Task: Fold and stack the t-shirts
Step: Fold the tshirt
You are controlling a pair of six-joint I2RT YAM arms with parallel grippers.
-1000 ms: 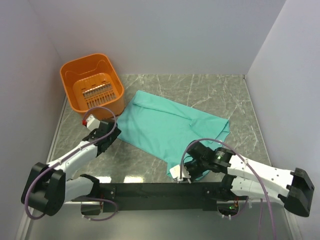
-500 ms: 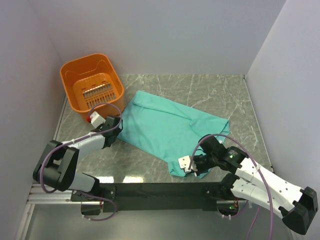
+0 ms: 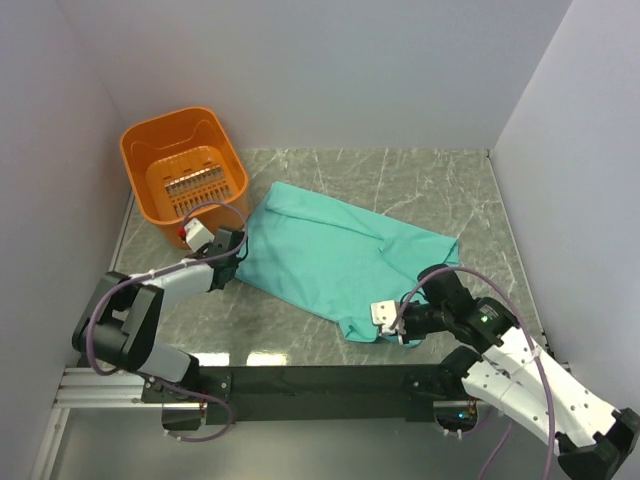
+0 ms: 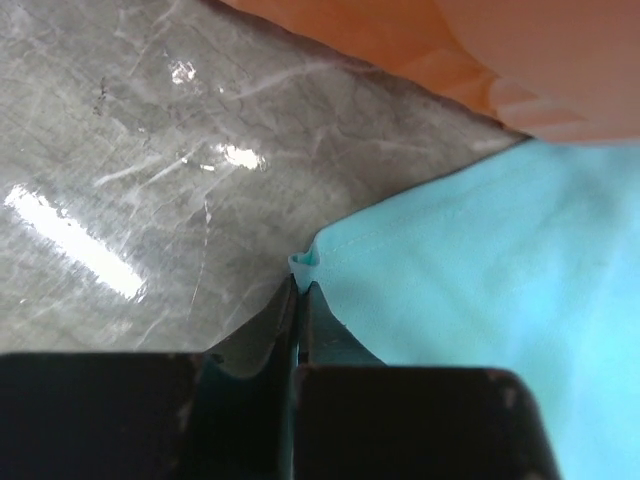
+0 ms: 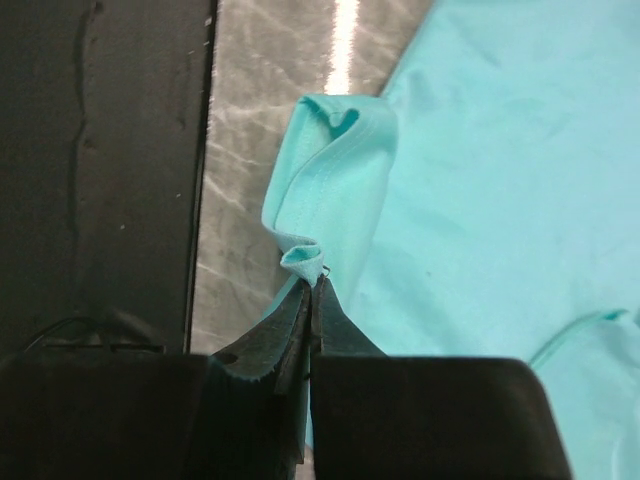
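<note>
The shirt (image 3: 340, 250) is light, floppy cloth, so it'll sag and drag wherever you aren't holding it. Hems are the place to grab. It's spread diagonally mid-table (image 3: 270, 330), with 1 end just beside the basket (image 3: 185, 165). Your left gripper (image 4: 300, 295) is pinched tight on the hem corner by the basket. The right gripper (image 5: 313, 283) is clamped on a bunched hem near the black rail (image 3: 320, 380). Those 2 bites look thin and could slip. Open room is far right; the basket crowds the left.

Left wrist view crops the t-shirt (image 4: 480, 270) and blurred orange basket (image 4: 450, 50).
</note>
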